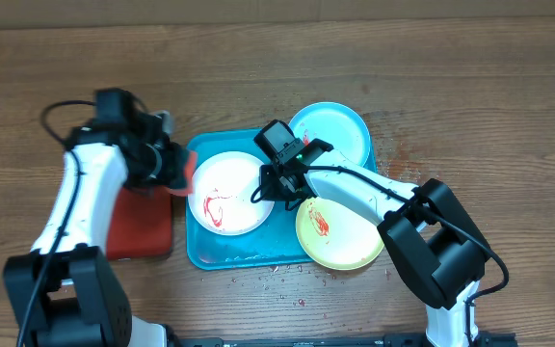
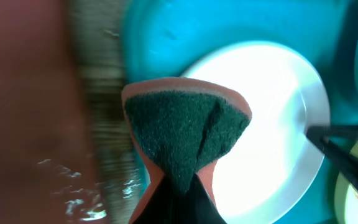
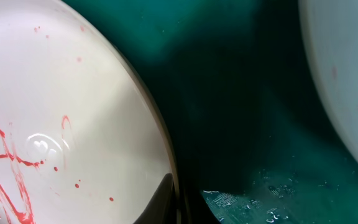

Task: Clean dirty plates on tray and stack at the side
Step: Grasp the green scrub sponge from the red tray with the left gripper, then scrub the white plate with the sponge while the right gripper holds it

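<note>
left tool [image 1: 175, 172]: clamps sponge [image 2: 185, 134] over tray [image 1: 198, 253] left edge | right tool [image 1: 269, 187]: at white plate [image 1: 227, 198] rim, possibly pinching it, grip state unclear | plate: red-smeared, in tray

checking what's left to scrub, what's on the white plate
Red sauce smears on the plate, lower left. The right hand covers its right rim, so anything there is hidden.

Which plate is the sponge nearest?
The white-rimmed plate in the tray's left half; the cyan plate and lime-green plate lie farther right.
</note>
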Controlling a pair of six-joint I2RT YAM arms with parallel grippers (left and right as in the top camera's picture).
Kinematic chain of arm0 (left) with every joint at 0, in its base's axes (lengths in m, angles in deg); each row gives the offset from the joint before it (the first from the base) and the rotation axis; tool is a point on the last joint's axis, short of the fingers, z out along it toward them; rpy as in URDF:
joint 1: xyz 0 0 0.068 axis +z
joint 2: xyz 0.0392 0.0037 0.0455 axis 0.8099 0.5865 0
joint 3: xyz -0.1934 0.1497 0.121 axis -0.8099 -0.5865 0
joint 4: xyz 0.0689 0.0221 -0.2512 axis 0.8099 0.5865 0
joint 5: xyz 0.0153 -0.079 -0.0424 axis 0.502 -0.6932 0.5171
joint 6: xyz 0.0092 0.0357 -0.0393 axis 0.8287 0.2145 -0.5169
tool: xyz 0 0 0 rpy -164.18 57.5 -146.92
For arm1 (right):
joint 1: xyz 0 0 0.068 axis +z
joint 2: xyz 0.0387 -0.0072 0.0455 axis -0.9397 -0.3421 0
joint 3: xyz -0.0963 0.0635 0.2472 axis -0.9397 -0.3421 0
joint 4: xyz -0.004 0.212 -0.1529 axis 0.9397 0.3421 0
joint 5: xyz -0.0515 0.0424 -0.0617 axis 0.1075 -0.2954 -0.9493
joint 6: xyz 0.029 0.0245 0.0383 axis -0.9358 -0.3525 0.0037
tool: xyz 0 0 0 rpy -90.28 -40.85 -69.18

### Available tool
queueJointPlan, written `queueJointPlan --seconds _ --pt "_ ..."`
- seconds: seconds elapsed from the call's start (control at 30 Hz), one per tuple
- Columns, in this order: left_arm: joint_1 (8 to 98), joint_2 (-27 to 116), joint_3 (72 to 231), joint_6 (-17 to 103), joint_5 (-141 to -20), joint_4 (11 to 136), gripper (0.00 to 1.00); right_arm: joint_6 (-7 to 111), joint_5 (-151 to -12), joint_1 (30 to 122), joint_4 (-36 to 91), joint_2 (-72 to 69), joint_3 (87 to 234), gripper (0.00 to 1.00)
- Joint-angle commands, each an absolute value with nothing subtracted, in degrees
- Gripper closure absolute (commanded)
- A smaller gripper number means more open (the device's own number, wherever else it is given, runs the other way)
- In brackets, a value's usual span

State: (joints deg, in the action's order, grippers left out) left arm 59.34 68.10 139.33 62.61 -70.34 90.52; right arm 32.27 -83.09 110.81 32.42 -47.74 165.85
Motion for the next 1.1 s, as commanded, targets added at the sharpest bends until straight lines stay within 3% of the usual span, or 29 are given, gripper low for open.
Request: queueJointPlan --seconds 0.0,0.23,0.37,0.43,0.57,0.67,0.8,1.07 --pt "54.36 67.71 132.25 57.89 -69.49 85.87 0.96 31.62 -81.49 110.79 32.51 -49.31 165.06 0.96" --pt "44.79 67.86 122.68 47.37 -49.67 74.63 0.96 31.62 -81.47 110.79 32.70 -49.31 165.06 0.96" --pt "40.72 67.86 122.26 45.78 -45.80 72.41 0.96 31.64 -80.77 110.79 32.70 -49.31 165.06 0.96" --pt "38.91 67.86 122.26 47.96 -51.65 71.68 0.96 31.66 -80.20 110.79 32.72 -49.31 165.06 0.96" --pt "35.54 67.86 122.26 56.84 -74.52 69.41 0.96 31.66 -79.42 110.79 32.81 -49.31 165.06 0.96" --pt "33.53 67.86 122.26 56.66 -80.90 67.47 0.96 31.66 -78.50 110.79 32.79 -49.31 165.06 0.96" --pt "33.62 67.86 122.26 47.53 -70.30 66.07 0.96 31.62 -78.48 110.79 33.16 -49.31 165.06 0.96" --pt "35.74 68.10 122.24 32.84 -33.67 66.72 0.96 26.72 -77.47 110.68 33.77 -49.31 164.29 0.96"
